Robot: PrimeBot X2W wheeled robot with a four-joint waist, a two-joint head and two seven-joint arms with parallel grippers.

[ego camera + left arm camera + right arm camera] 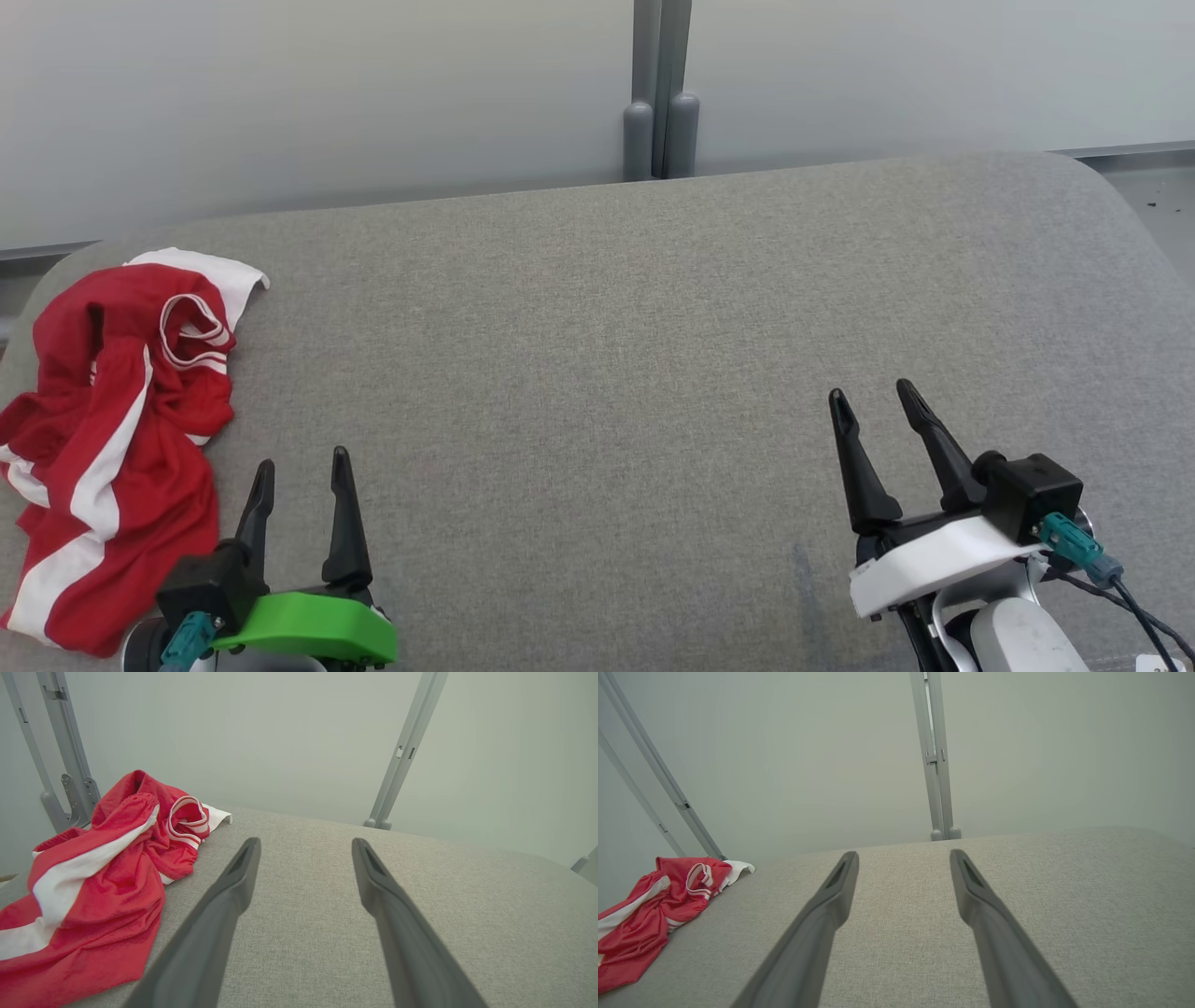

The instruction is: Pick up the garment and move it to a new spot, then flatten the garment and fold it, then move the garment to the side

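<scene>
Head view, crumpled red-and-white garment (112, 439) on grey surface (597, 355), left fingers (345, 513) wide, right fingers (852, 457) wide

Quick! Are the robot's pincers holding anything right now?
Left pincer: open, holding nothing; the red garment lies beside it.
Right pincer: open, holding nothing.

Garment (112, 439): one item, red thin fabric with broad white stripes along its length and a narrow red-and-white striped band near its far end; a plain white panel shows at the far tip. State: crumpled, bunched in loose folds, neither flat nor folded. Pose: irregular heap, longer front to back than across. Location: on the grey pad (653, 373), along its left edge.
</scene>
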